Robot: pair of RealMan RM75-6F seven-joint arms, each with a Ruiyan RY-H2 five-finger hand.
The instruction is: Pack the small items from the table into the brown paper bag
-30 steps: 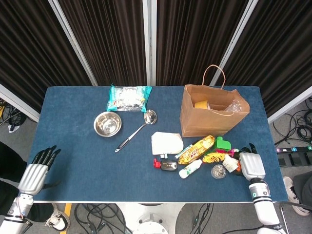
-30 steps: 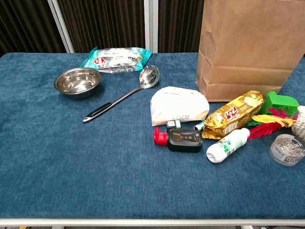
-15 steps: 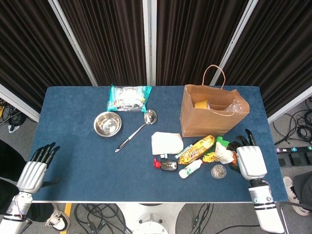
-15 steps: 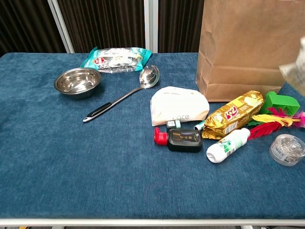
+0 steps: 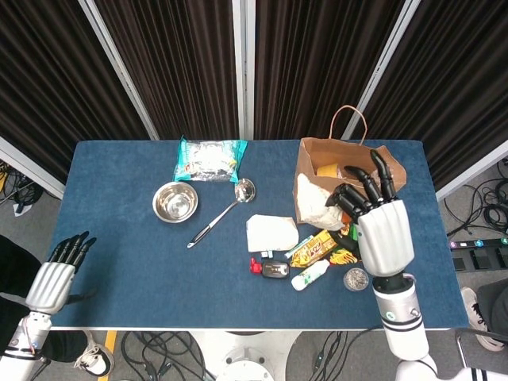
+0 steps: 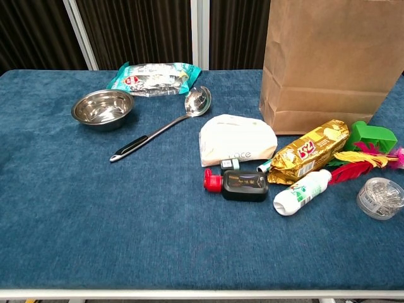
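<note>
The left hand [image 5: 54,278] is hovering over the front left corner of the blue table [image 5: 119,262], fingers straight and slightly apart, holding nothing. Further along, a steel bowl [image 5: 175,202] is sitting upright, with a teal snack packet [image 5: 210,159] lying behind it and a ladle [image 5: 222,212] lying at a slant just beside it. A white pouch [image 6: 237,140] is resting flat near the middle, and in front of it a dark flat case with a red cap [image 6: 238,184] and a white bottle [image 6: 302,192] are lying on their sides. A gold snack packet [image 6: 309,151] is leaning between the pouch and a green block [image 6: 369,136], with bright feathers [image 6: 356,161] and a clear round tub [image 6: 380,197] close by.

The right hand [image 5: 377,222] is hovering in front of the brown paper bag [image 5: 345,186], which is standing upright and open. A crumpled whitish bundle [image 5: 316,203] is showing against the thumb side of that hand, overlapping the bag's front left face. The dark fingers [image 5: 367,186] are pointing up toward the bag's mouth, loosely spread; the bundle is touching them on the left, though which fingers are pinching it cannot be told.
</note>
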